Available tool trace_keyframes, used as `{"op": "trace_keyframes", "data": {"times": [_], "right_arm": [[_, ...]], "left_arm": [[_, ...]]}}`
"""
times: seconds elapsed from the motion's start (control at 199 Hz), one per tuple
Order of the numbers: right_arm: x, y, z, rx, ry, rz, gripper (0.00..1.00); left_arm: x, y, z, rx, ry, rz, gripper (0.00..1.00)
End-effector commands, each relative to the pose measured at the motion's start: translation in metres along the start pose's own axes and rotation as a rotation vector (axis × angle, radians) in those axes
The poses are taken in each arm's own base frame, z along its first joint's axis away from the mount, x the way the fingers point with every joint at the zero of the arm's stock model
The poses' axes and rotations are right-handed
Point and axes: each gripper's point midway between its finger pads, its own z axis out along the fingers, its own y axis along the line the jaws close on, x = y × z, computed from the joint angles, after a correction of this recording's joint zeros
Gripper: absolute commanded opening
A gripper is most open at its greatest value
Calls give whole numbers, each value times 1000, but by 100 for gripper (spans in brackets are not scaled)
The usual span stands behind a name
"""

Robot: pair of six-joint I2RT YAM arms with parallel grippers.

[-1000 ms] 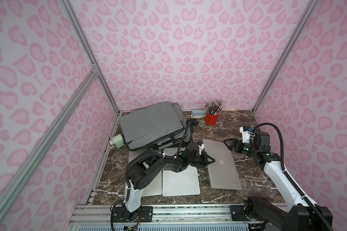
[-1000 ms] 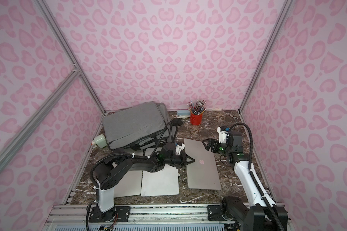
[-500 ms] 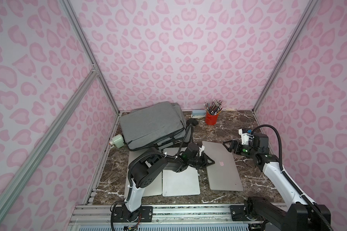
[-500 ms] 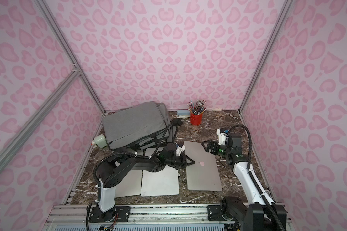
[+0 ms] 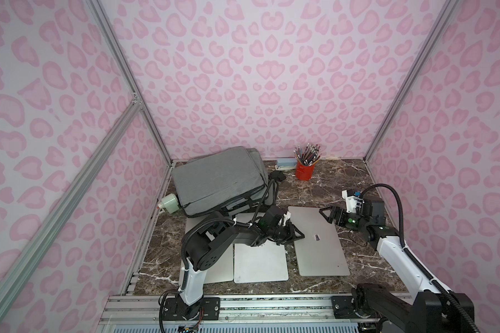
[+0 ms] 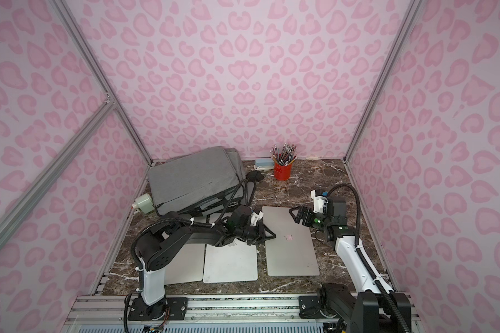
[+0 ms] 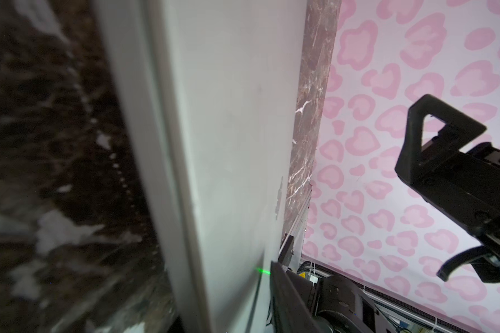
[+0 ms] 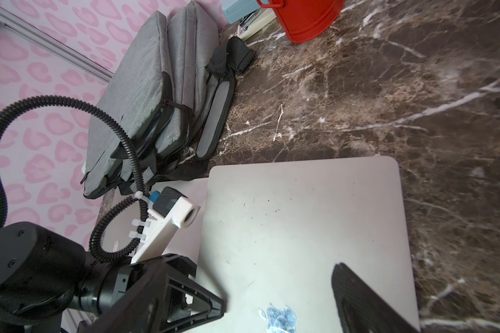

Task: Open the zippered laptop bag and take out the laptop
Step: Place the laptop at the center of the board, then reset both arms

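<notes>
Laptop (image 5: 321,248) lies flat right of centre in a top view, outside the bag (image 5: 217,181). We see left gripper (image 5: 298,236) fingers parted at its edge, right gripper (image 5: 325,216) spread above; retreating low, we might drag it.

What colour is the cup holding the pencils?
Red; the pencil cup shows best in a top view.

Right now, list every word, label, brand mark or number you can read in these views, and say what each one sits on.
No word or number is readable in any view.
Mirrored apple-shaped logo, no lettering: on the lid of the silver laptop.
Pale green container beside the grey laptop bag: any label too small to read.
</notes>
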Motion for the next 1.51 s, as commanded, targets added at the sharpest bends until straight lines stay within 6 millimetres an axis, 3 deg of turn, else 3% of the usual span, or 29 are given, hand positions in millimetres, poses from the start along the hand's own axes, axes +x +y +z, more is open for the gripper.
{"op": "trace_keyframes", "data": {"times": [0.0,0.487,0.834,0.979,1.271,1.381,1.502], "right_arm": [[0,2,0,-16,-12,-1,90],[15,-1,-1,-26,-10,11,90],[-3,4,-7,0,-43,-45,90],[-13,9,-9,-1,-70,-67,90],[-28,22,-10,12,-109,-163,92],[-34,33,-9,10,-133,-231,98],[-46,35,-9,58,-180,-296,98]], "left_arm": [[1,-2,-5,-2,9,45,34],[-3,27,-10,-196,26,55,41],[-7,34,-49,-419,29,169,49],[-9,37,-73,-466,13,197,52],[-24,42,-145,-596,-96,296,57],[-33,36,-180,-656,-158,363,62],[-49,31,-234,-748,-266,433,70]]}}
